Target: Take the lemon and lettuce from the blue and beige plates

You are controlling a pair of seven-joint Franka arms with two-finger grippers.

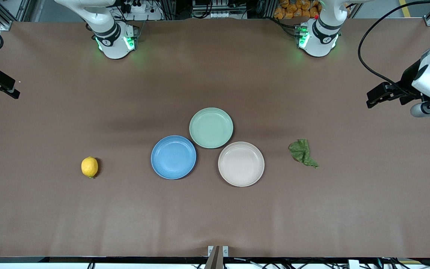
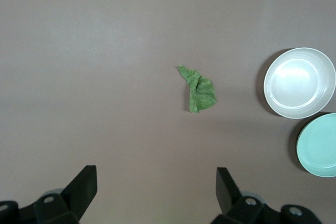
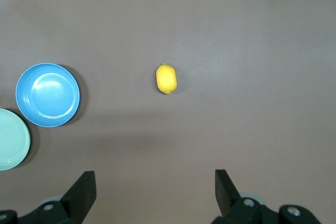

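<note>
Black fingers spread wide and holding nothing: that is the left gripper (image 2: 152,192), up in the air at the left arm's end of the table, with the lettuce (image 1: 302,152) on bare cloth under its wrist camera. The right gripper (image 3: 152,195) stands just as wide and empty at the right arm's end, looking down on the lemon (image 1: 89,167).

Taking the blue plate (image 1: 173,157) as the mark, the lemon lies well apart from it toward the right arm's end, its long axis running toward the robots. The beige plate (image 1: 241,164) sits beside the blue plate, and the lettuce lies past it, tail pointing toward the front camera. Both plates are bare. I judge each arm nearer its own item.
</note>
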